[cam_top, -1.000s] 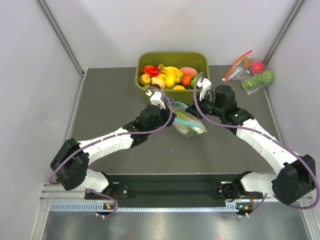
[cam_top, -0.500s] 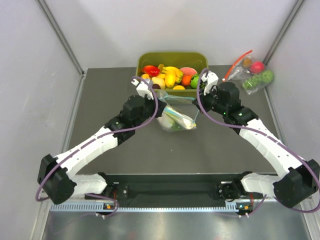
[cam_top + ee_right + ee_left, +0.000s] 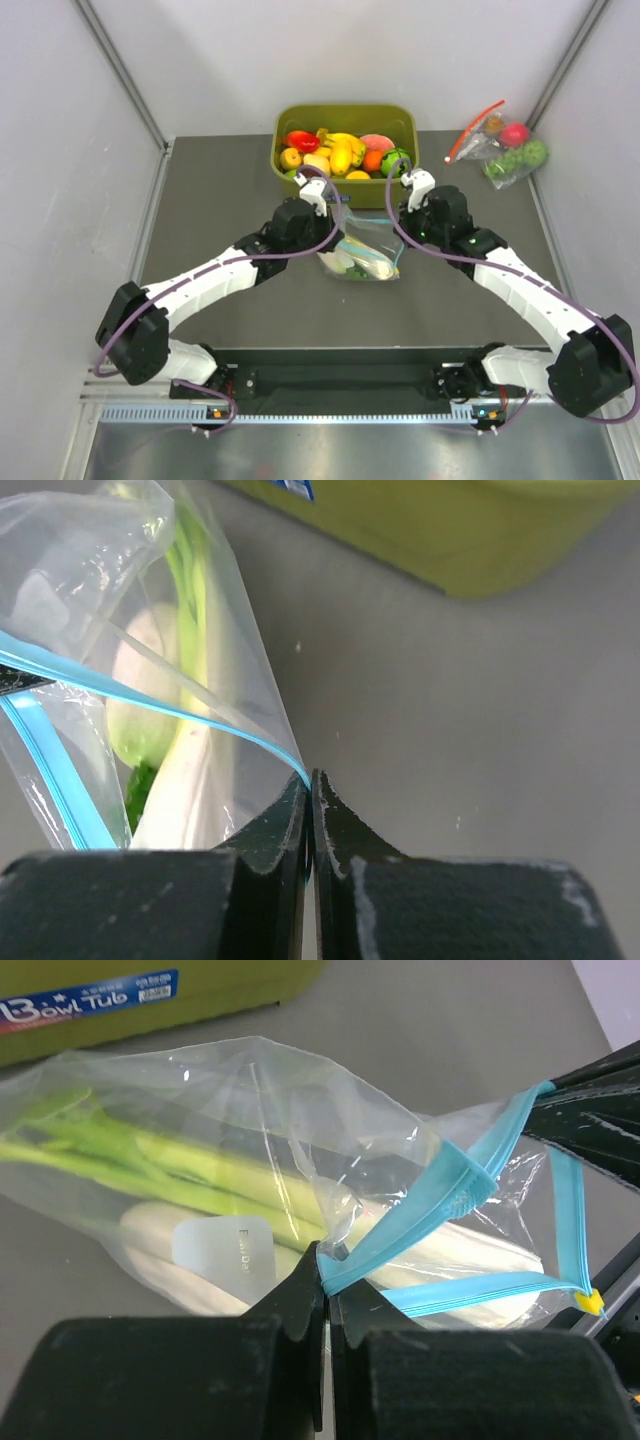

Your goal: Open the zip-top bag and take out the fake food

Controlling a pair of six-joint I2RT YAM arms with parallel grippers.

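The clear, crinkly plastic zip-top bag (image 3: 250, 1110) with its blue-green zip strip (image 3: 440, 1200) hangs between the two arms over the dark grey table (image 3: 220, 200), just in front of the olive-green plastic tub (image 3: 345, 108) of toy fruit. Whether its bottom rests on the surface cannot be told from above. The left gripper (image 3: 325, 1282) has its jaws pressed together on one lip of the zip strip, and the right gripper (image 3: 308, 783) is pinched tight on the opposite lip. In the left wrist view the strip shows as two separate blue bands spreading into a wedge, so the seal looks parted along at least most of its length, and the opening step seems largely done. The food is all still inside. The long plastic leek (image 3: 150, 1165) with green leaves and a white stalk lies lengthwise, a stubby white radish (image 3: 140, 680) sits beside it, and a small dark green piece (image 3: 138, 792) shows low in the bag. What remains is getting these out, which probably means one arm giving up its lip to reach in, or the bag being tipped. A second clear bag with a red zip strip (image 3: 505, 145) lies well apart at the far right.
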